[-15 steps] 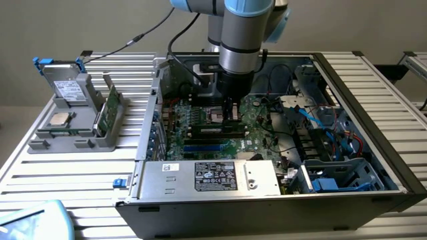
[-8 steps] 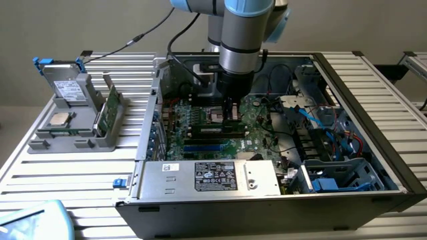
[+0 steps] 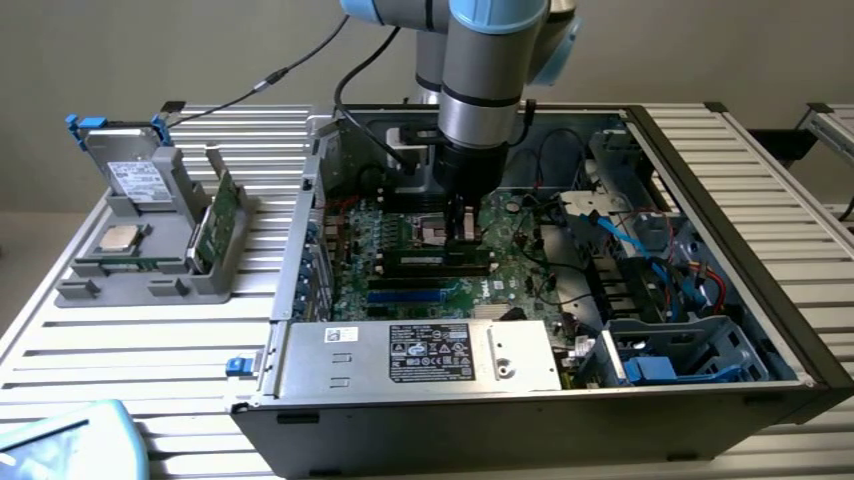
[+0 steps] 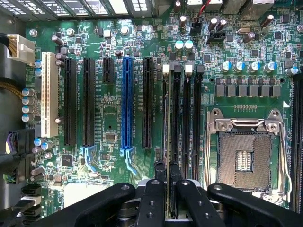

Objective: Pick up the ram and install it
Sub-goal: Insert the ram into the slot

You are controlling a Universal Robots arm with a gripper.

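On the exterior view's left, the gray holder sits on the surface with the hard drive, the silver processor chip and the tall green card in it. That is well apart from where I am working.

The arm reaches straight down into the open computer case. Its jaws are closed on the ram, with the thin green stick pinched edge-on between the black fingers. The stick runs along the first of the black memory slots, so I judge this to be the install step, with the pick-up already done. I cannot tell how deep the ram sits.

Seating it calls for a straight, level press, with the stick kept parallel to the slot and its far end meeting the white latch.

Room is tight. A black expansion slot lies just beside the ram on one side, and the other memory slots and the open processor socket lie on the other. Toward the exterior view's right, loose cables and the drive cage crowd the case, but they stay clear of the jaws.
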